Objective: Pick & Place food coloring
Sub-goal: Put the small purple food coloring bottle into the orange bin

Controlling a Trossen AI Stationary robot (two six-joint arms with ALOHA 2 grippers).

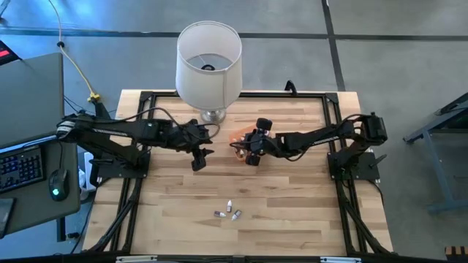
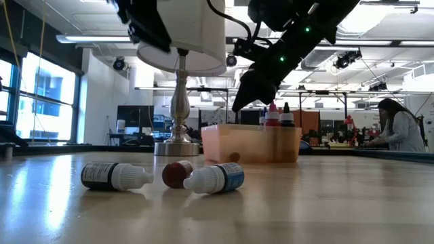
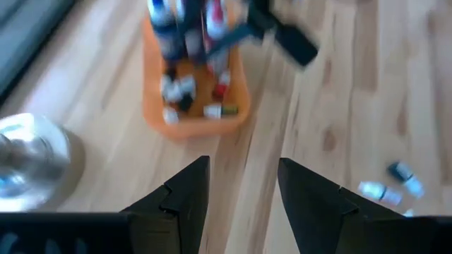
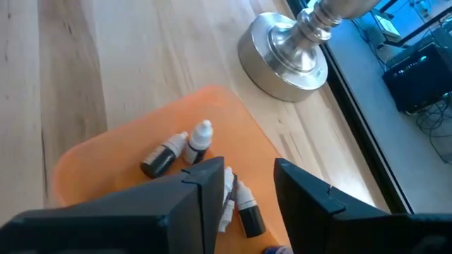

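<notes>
Three food coloring bottles (image 1: 227, 212) lie on their sides on the wooden table near its front edge; the low view shows them close up (image 2: 213, 178). More bottles (image 4: 173, 154) lie in the orange tray (image 1: 235, 136), and some stand upright in it (image 2: 278, 116). My right gripper (image 4: 248, 169) hangs open just above the tray's inside, with lying bottles (image 4: 247, 212) under its fingers. My left gripper (image 3: 244, 166) is open and holds nothing. It hovers over bare table (image 1: 201, 157) to the left of the tray.
A lamp with a big white shade (image 1: 208, 62) stands at the far middle, its metal base (image 4: 282, 49) close behind the tray. A keyboard and mouse (image 1: 22, 168) sit off the table's left. A person (image 2: 400, 125) sits far back in the room.
</notes>
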